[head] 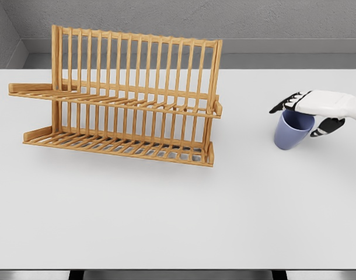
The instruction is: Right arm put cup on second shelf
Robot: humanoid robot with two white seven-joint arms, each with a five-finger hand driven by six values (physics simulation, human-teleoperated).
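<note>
Right robot hand (309, 114) draped over the rim of the blue-violet plastic cup (292, 130), fingers and thumb closing around it, well right of the slatted wooden dish rack (128, 96). Standing on the white worktop (178, 216). Shallow rim grip, likely to slip or tilt on lifting toward the upper shelf (137, 103).

A bare simulated test bench with a kitchen flavour: a plain white rectangular tabletop (166, 221) stands before flat grey walls (224, 17), and on it stands a two-tier slatted wooden dish rack (122, 105), all rendered smooth, without household clutter.
</note>
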